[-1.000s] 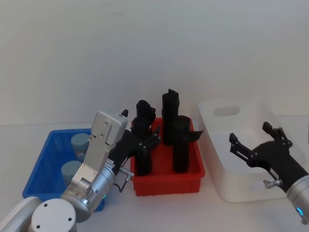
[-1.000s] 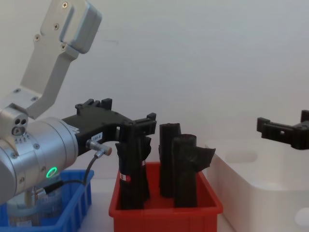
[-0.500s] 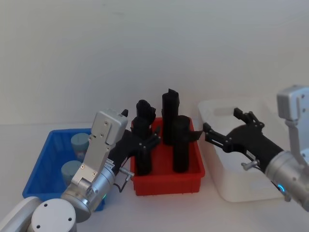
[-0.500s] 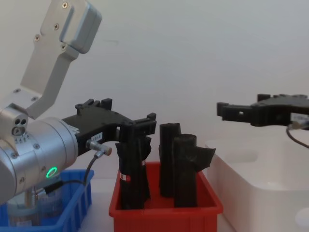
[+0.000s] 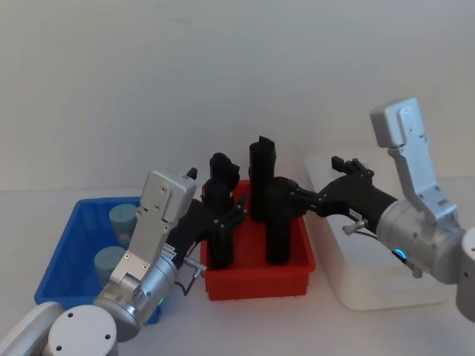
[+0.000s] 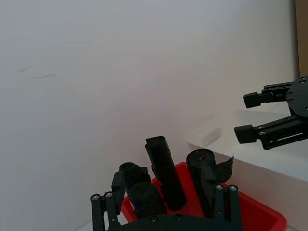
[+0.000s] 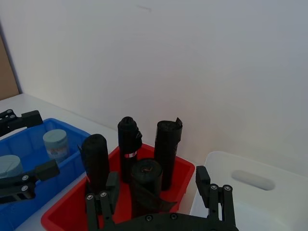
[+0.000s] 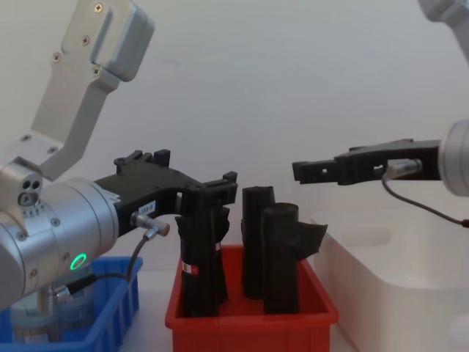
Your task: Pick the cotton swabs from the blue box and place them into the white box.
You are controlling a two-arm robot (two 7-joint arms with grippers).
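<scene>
At the lower left of the head view the left arm's silver body fills the corner. Its left gripper (image 6: 163, 193) reaches over the near-left part of the red bin (image 5: 256, 282), claw spread wide and holding nothing. One fingertip sits right by the top of the front-left black roll (image 8: 199, 249); I cannot tell whether it touches.

Just left of it, the blue box (image 5: 69, 239) holds the two cotton swabs (image 5: 122, 216), upright, one nearer and one farther, both untouched. In the chest view they show at the bottom left, behind the arm.

The red bin stands in the middle with four black rolls upright inside.

From the right edge the right gripper (image 6: 246, 117) comes in level, above the red bin's right side and next to the rim of the white box (image 5: 349, 285). Its fingers are parted and empty, and in the chest view they hang clear above the roll tops.

The white box sits at the right, against the red bin's side, with a pale wall (image 5: 148, 89) behind.
</scene>
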